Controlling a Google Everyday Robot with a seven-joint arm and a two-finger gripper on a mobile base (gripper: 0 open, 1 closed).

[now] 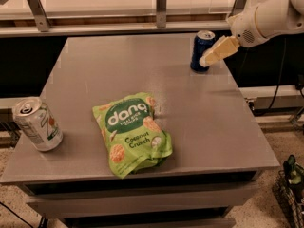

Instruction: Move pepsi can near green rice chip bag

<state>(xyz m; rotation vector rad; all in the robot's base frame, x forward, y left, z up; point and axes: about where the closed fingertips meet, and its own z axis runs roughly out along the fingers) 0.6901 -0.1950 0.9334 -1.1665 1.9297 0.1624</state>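
The pepsi can point(200, 45), dark blue with a silver top, stands upright near the table's far right edge. The green rice chip bag point(132, 132), lime green with a "dang" oval and "Coconut Crunch" text, lies flat at the middle front of the table. My gripper point(211, 58), cream-coloured on a white arm coming in from the upper right, is at the can's right front side. It overlaps the can's lower right part and hides the logo. The can and the bag are far apart.
A white-silver can point(37, 124) with green and red marks stands at the table's front left edge. The grey table point(204, 122) has a railing and a bright shelf behind it. A dark wire basket point(289, 189) sits on the floor at the lower right.
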